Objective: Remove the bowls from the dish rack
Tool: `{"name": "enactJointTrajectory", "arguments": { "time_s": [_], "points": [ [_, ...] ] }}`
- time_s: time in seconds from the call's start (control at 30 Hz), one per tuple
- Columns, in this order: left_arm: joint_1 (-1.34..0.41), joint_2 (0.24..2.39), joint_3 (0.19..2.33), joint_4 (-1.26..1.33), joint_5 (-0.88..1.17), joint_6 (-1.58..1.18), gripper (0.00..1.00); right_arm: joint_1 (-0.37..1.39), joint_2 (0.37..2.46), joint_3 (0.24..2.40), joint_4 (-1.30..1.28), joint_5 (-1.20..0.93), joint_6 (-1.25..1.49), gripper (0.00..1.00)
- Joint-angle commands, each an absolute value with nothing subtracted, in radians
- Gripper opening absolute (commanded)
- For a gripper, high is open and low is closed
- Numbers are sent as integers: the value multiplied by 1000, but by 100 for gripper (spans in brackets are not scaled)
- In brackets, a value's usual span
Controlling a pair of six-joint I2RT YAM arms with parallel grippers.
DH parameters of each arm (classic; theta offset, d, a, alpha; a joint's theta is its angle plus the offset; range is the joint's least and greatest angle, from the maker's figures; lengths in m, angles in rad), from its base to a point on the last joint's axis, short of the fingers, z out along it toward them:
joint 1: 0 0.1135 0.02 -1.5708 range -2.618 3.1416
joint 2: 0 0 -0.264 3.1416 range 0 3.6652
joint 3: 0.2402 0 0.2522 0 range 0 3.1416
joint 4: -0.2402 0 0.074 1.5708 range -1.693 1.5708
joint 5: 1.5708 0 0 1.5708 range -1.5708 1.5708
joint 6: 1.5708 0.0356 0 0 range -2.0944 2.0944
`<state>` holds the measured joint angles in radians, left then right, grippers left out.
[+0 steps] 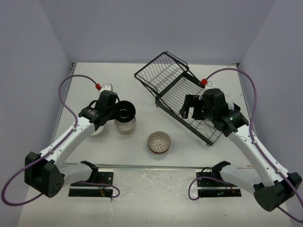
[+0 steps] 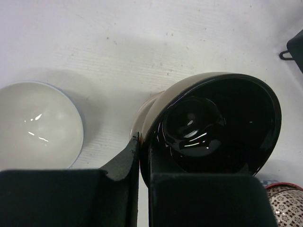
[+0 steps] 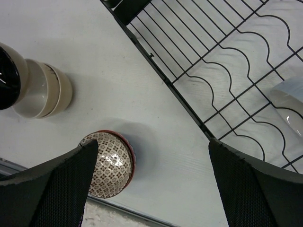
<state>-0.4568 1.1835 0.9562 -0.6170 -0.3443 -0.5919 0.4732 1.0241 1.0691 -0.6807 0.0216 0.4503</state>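
1. Work surface. I see a matte white table (image 1: 85, 90) with a faint grain. It is closed in on three sides by plain pale grey-lilac walls (image 1: 142, 28). A metal strip (image 1: 151, 166) runs along the near edge, just ahead of the two black base plates (image 1: 92, 182). Purple cables (image 1: 66, 99) loop from each arm.

2. Rack. The large black wire dish rack (image 1: 208, 127) lies at an angle on the right half of the table, with its smaller hinged basket section toward the back wall. In the right wrist view a pale rounded object (image 3: 289, 97) sits at the rack wires, cut off by the frame edge. I cannot identify it.

3. Left arm. The left gripper (image 2: 143, 156) is clamped tight on the rim of the small tan bowl with the glossy black inside (image 2: 218, 123). The bowl is held tilted directly over a stack of cream bowls (image 1: 126, 126) on the left half of the table. I cannot tell whether it touches the stack.

4. Right arm. The right gripper (image 3: 152, 145) hangs over the near edge of the rack with its jaws spread wide and nothing between them.

5. Other bowls. A plain white round bowl (image 2: 38, 123) stands upright on the table just left of the stack. A brown speckled-pattern bowl (image 1: 159, 142) stands upright near the table centre, between the stack and the rack and apart from both.
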Motion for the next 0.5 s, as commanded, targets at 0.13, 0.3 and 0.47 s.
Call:
{"name": "enactJointTrajectory", "arguments": {
  "time_s": [0.13,0.3,0.47],
  "points": [
    [-442,1129,931,-551,-232,-600,0,477,988,1034,-683,101,403,99],
    [-439,1149,922,-566,-221,-594,0,477,983,1029,-693,173,388,99],
    [-437,1161,922,-587,-222,-587,0,476,977,1023,-696,176,370,99]
  ]
}}
